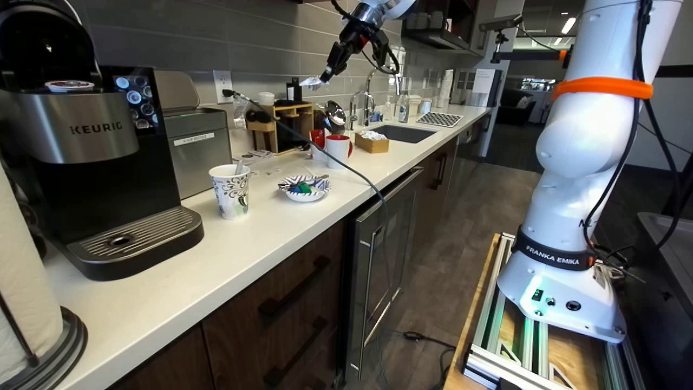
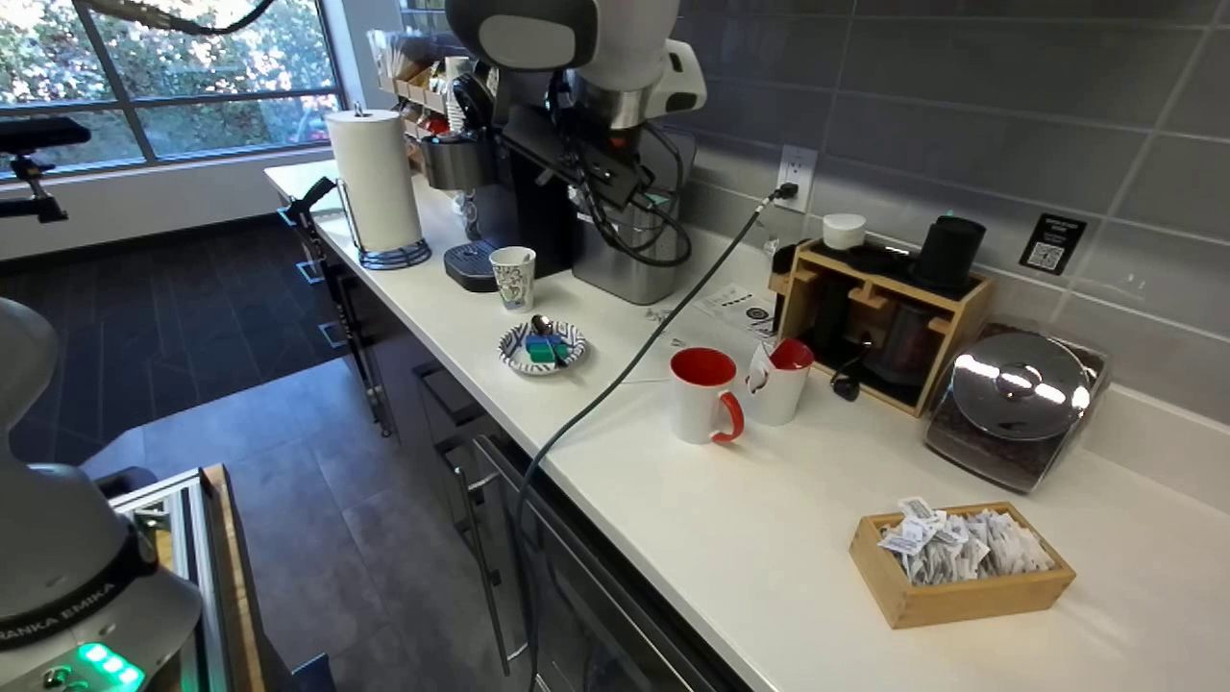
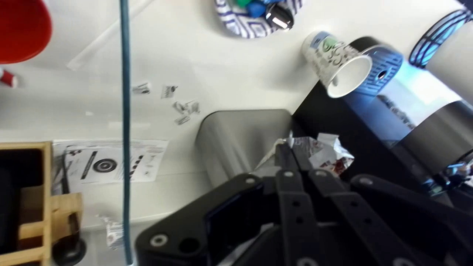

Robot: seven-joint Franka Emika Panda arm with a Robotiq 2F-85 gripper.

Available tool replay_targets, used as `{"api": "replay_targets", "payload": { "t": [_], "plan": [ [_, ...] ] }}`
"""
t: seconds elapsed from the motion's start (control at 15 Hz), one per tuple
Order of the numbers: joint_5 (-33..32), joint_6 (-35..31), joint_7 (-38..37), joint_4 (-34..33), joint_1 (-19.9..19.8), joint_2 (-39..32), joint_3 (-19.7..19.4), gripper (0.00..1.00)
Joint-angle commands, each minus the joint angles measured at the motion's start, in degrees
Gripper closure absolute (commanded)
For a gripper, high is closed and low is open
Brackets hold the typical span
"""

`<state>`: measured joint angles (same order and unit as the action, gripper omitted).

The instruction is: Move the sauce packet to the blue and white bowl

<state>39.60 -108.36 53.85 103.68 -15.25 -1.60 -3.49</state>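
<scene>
Sauce packet (image 3: 329,149) is in the air above the counter (image 3: 229,75), with the gripper (image 3: 293,153) clamped on it; in the wrist view most of it sticks out at three o'clock of the grip. Crinkled and silvery-white, it should be light, limp and slick, so a thin pinch near an edge seems the right hold; whether it is full I cannot tell. Between eleven and twelve lies the blue and white bowl (image 3: 242,26), partly taken up by a spoon (image 3: 279,16) and small blue and green pieces (image 3: 255,9). A paper cup (image 3: 325,55) at one o'clock stands near the bowl and could be tipped. The cable (image 3: 126,111) runs past at nine, a red-lined mug (image 3: 22,29) beyond it toward ten; neither seems to block the way.
</scene>
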Motion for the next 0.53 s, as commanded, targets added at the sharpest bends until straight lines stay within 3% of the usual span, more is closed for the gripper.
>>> {"api": "replay_targets", "payload": {
  "t": [0.0,0.13,0.47],
  "plan": [
    [-3.36,4.16,1.42,7.3,3.5,5.11,-1.42,0.99],
    [-2.55,3.16,0.19,4.26,4.27,2.67,-2.06,0.98],
    [-4.59,1.77,0.34,6.68,5.62,4.0,-1.72,0.99]
  ]
}}
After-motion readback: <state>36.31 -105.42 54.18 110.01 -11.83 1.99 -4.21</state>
